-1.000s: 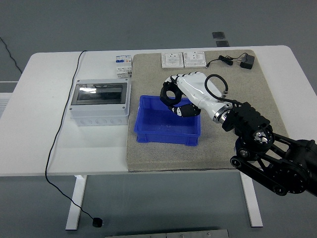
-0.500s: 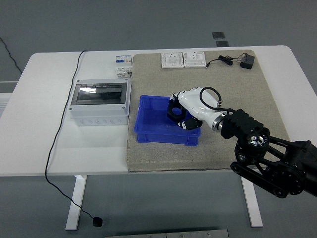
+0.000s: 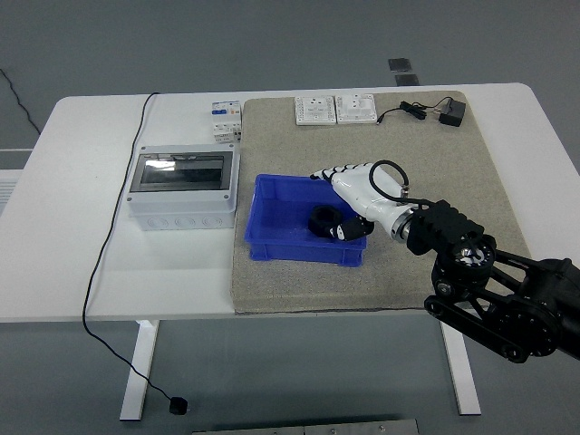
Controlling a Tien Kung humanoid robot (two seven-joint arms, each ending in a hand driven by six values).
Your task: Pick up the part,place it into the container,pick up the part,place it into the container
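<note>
Fingers point(image 3: 331, 171) on my right hand point(image 3: 355, 192) are splayed out flat now, whereas half a second back they were curled around the black part point(image 3: 324, 220) over the bin. So that's the big change: the part is out of the hand and sitting inside the blue container point(image 3: 272, 217), down at its right end, right under my palm. Looks like the thumb side is still close to it, but I can't tell from up here if anything's actually touching. Compared with a full second ago the whole hand has dropped and slid toward me too; it was up over the far rim of the bin then.

Hand's holding nothing as far as I can see, wide open, hovering over the right half of the bin. Right arm comes in from the lower right corner over the grey mat point(image 3: 453, 181).

Bin contents: just that one black part, rest of the floor is bare blue.

Other stuff hasn't budged: grey junction box point(image 3: 181, 188) with the clear lid sits left of the bin on the white table point(image 3: 82, 181), two white switch plates point(image 3: 335, 110) along the far edge of the mat, and a black adapter with cable point(image 3: 435, 113) at the far right of the mat.
</note>
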